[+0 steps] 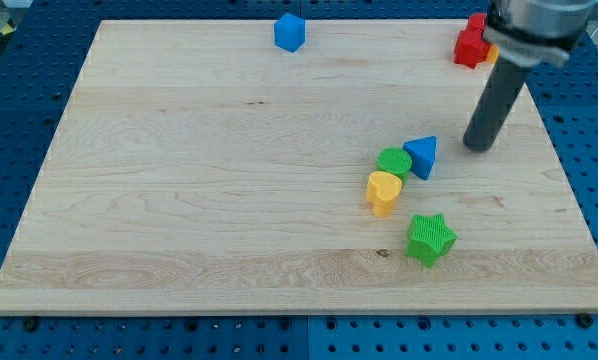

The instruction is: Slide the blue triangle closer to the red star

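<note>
The blue triangle (pixel 422 156) lies right of the board's middle, touching a green round block (pixel 393 162) on its left. The red star (pixel 471 44) sits at the board's top right edge, partly hidden behind my arm, with something orange just showing beside it. My tip (pixel 478 146) rests on the board a short way to the right of the blue triangle, not touching it. The rod rises up and to the right from there.
A yellow heart (pixel 383 191) sits just below the green round block. A green star (pixel 430 238) lies further down. A blue cube (pixel 290 32) sits at the board's top edge near the middle. The wooden board (pixel 199 190) lies on a blue perforated table.
</note>
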Tool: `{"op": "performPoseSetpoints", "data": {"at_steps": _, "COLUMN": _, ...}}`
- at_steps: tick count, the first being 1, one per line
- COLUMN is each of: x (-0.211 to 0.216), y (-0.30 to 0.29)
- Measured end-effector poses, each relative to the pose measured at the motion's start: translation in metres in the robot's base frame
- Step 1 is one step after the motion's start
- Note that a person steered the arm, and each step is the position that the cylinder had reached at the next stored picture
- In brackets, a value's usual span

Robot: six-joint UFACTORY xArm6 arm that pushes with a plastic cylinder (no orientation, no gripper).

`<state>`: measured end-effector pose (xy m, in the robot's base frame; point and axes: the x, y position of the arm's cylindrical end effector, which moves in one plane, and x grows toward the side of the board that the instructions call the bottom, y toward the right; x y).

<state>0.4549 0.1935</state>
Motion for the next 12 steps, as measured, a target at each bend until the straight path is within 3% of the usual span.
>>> {"op": "performPoseSetpoints", "data": {"at_steps": 1, "x": 0.044, "y": -0.050}}
{"op": "performPoseSetpoints", "data": {"at_steps": 2, "x": 0.047, "y": -0.097}}
{"op": "performPoseSetpoints", "data": {"at_steps": 7, "x": 0.002, "y": -0.031}}
{"op": "performPoseSetpoints", "data": {"at_steps": 9, "x": -0.011, "y": -0.070}}
{"op": "performPoseSetpoints", "data": {"at_steps": 12, "x": -0.034, "y": -0.051}}
